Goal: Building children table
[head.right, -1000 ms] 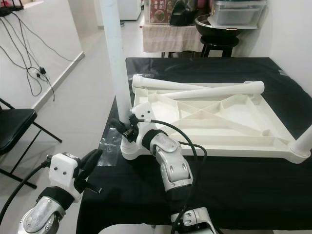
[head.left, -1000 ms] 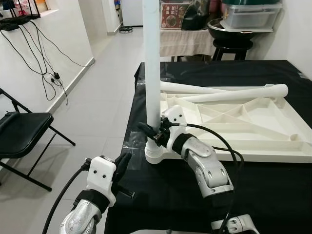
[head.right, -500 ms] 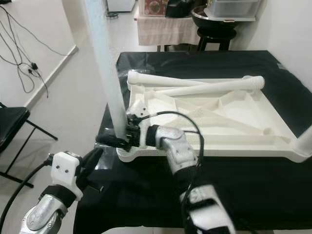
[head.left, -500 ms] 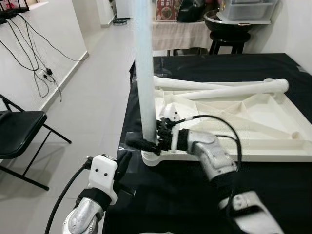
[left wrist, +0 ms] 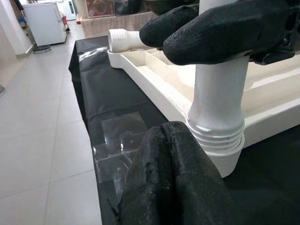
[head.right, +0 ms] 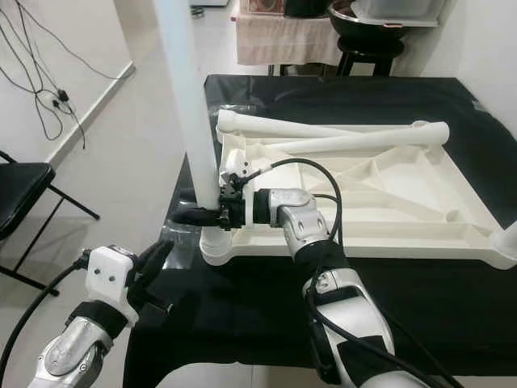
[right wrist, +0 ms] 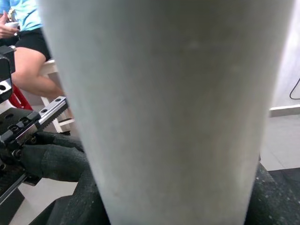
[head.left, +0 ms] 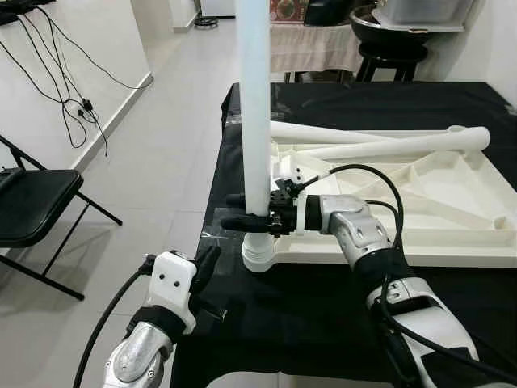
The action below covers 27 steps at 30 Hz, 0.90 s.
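Note:
A white table top [head.left: 452, 246] lies upside down on the black-covered table. One white leg [head.left: 255, 121] stands upright in the socket [head.left: 260, 252] at its near left corner. My right gripper [head.left: 241, 212] is shut on this leg just above the socket, its fingers [left wrist: 220, 33] pointing left. The leg [right wrist: 173, 93] looms close in the right wrist view. My left gripper [head.left: 206, 260] hangs shut and holding nothing, low at the table's front left edge, a little short of the socket [left wrist: 218, 140]. Two loose legs [head.left: 388, 145] lie across the far side of the top.
A black folding chair [head.left: 32, 210] stands on the tiled floor to the left, with cables along the wall. Clear tape [left wrist: 117, 136] sticks to the cloth near the socket. Another upright leg [head.right: 507, 238] rises at the near right corner. A seated person [right wrist: 23, 42] is behind.
My right forearm has swung from the near side to level, so its fingers now point left around the leg. The leg stays upright. The camera has shifted a little.

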{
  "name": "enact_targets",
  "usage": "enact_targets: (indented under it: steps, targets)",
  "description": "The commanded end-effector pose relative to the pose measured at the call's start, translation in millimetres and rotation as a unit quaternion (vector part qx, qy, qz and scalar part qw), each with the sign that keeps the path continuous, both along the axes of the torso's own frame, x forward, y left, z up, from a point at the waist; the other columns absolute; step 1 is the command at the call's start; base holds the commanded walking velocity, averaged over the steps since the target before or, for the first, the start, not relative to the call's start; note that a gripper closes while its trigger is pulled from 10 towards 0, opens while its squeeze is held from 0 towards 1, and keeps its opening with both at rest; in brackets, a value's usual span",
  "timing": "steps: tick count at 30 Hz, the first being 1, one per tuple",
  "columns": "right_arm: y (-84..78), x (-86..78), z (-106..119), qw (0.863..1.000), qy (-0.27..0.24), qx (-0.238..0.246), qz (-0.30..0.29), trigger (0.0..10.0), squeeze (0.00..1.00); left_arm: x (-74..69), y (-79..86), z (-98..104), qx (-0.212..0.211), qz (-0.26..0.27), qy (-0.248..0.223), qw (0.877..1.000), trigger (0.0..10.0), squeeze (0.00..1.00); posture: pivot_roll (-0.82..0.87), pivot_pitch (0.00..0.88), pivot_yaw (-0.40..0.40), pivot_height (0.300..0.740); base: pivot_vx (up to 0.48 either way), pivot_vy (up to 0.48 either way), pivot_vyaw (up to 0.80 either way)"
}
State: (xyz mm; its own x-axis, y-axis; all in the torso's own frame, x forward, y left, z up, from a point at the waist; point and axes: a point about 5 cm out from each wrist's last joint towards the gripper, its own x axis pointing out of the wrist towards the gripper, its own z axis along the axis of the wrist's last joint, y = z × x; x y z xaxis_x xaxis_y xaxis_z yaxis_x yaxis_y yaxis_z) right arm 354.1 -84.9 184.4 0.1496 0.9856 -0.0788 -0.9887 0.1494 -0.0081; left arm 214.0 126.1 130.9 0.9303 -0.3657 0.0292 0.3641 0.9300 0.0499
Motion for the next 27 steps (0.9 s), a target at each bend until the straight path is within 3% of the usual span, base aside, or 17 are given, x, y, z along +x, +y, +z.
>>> enact_targets:
  steps: [1, 4, 5, 7, 8, 9, 10, 12, 14, 17, 20, 21, 22, 23, 24, 25, 27]
  targets:
    - [-3.0, -1.8, -7, 1.000, 0.017, 0.002, -0.004, 0.0, 0.00, -1.7, 1.5, -2, 0.004, 0.004, 0.006, 1.000, 10.0, 0.00, 0.04, 0.075, 0.009, 0.740, 0.000, 0.000, 0.00]
    - [-13.6, -2.2, -15, 0.998, 0.014, -0.002, -0.063, 0.0, 0.00, -2.2, 1.5, -2, 0.004, 0.004, 0.006, 1.000, 10.0, 0.00, 0.03, 0.082, 0.006, 0.740, 0.000, 0.000, 0.00]
    - [-16.1, -3.9, -25, 0.989, 0.012, -0.019, -0.146, 0.0, 0.00, -2.8, 1.7, -2, 0.004, 0.004, 0.005, 1.000, 10.0, 0.00, 0.04, 0.087, -0.002, 0.740, 0.000, 0.000, 0.00]
    - [-16.2, -5.1, -30, 0.982, 0.008, -0.029, -0.188, 0.0, 0.00, -3.2, 1.8, -2, 0.004, 0.004, 0.005, 1.000, 10.0, 0.00, 0.04, 0.087, -0.002, 0.740, 0.000, 0.000, 0.00]
    - [-19.4, -1.4, -40, 0.923, 0.023, -0.033, -0.382, 0.0, 0.00, -3.4, 2.7, -2, 0.005, 0.005, 0.005, 1.000, 10.0, 0.00, 0.03, 0.093, -0.003, 0.740, 0.000, 0.000, 0.00]
    - [-28.5, -2.8, -48, 0.853, 0.038, -0.044, -0.518, 0.0, 0.00, -3.5, 3.4, -2, 0.005, 0.005, 0.004, 1.000, 10.0, 0.00, 0.03, 0.093, -0.003, 0.740, 0.000, 0.000, 0.00]
    - [-17.7, -23.7, -57, 0.866, 0.049, -0.053, -0.495, 0.0, 0.00, -3.5, 3.5, -1, 0.005, 0.006, 0.004, 1.000, 10.0, 0.00, 0.03, 0.099, -0.003, 0.740, 0.000, 0.000, 0.00]
    - [3.2, -42.6, -44, 0.917, -0.033, -0.065, -0.393, 0.0, 0.00, -3.3, 4.4, 0, 0.005, 0.004, 0.003, 1.000, 10.0, 0.00, 0.04, 0.112, 0.003, 0.740, 0.000, 0.000, 0.00]
    - [5.8, -40.3, -40, 0.928, -0.022, -0.048, -0.368, 0.0, 0.00, -3.0, 5.2, 0, 0.006, 0.007, 0.002, 1.000, 10.0, 0.00, 0.01, 0.087, 0.025, 0.740, 0.000, 0.000, 0.00]
    - [4.1, -32.3, -47, 0.930, 0.028, -0.037, -0.364, 0.0, 0.00, -1.5, 5.8, -1, 0.007, 0.003, 0.004, 1.000, 10.0, 0.00, 0.03, 0.097, 0.010, 0.740, 0.000, 0.000, 0.00]
    - [8.5, -34.3, -47, 0.928, 0.027, -0.051, -0.368, 0.0, 0.00, -1.0, 6.3, -1, 0.009, 0.003, 0.003, 1.000, 10.0, 0.00, 0.02, 0.090, 0.012, 0.740, 0.000, 0.000, 0.00]
    - [8.9, -33.6, -44, 0.922, 0.017, -0.054, -0.382, 10.0, 0.00, -0.7, 6.8, -1, 0.011, 0.006, 0.001, 1.000, 10.0, 0.00, 0.02, 0.089, 0.011, 0.740, 0.000, 0.000, 0.00]
    - [8.8, -33.0, -41, 0.918, 0.009, -0.056, -0.392, 10.0, 0.00, -0.4, 7.1, -1, 0.012, 0.008, 0.000, 1.000, 10.0, 0.00, 0.02, 0.089, 0.011, 0.740, 0.000, 0.000, 0.00]
    - [10.4, -34.5, -39, 0.924, 0.017, -0.048, -0.379, 10.0, 0.52, -0.3, 7.0, 0, 0.012, 0.009, 0.000, 1.000, 10.0, 0.00, 0.03, 0.087, 0.011, 0.740, 0.000, 0.000, 0.00]
    - [11.5, -35.3, -38, 0.929, 0.023, -0.041, -0.366, 10.0, 0.52, -0.1, 6.9, 0, 0.012, 0.009, 0.000, 1.000, 10.0, 0.00, 0.03, 0.088, 0.011, 0.740, 0.000, 0.000, 0.00]
    - [14.9, -36.2, -35, 0.943, 0.028, -0.033, -0.331, 10.0, 1.00, 0.0, 6.7, 0, 0.011, 0.009, 0.000, 1.000, 10.0, 0.00, 0.03, 0.088, 0.011, 0.740, 0.000, 0.000, 0.00]
    - [17.9, -36.9, -33, 0.955, 0.029, -0.026, -0.293, 10.0, 1.00, 0.0, 6.6, 0, 0.011, 0.008, 0.001, 1.000, 10.0, 0.00, 0.03, 0.087, 0.012, 0.740, 0.000, 0.000, 0.00]
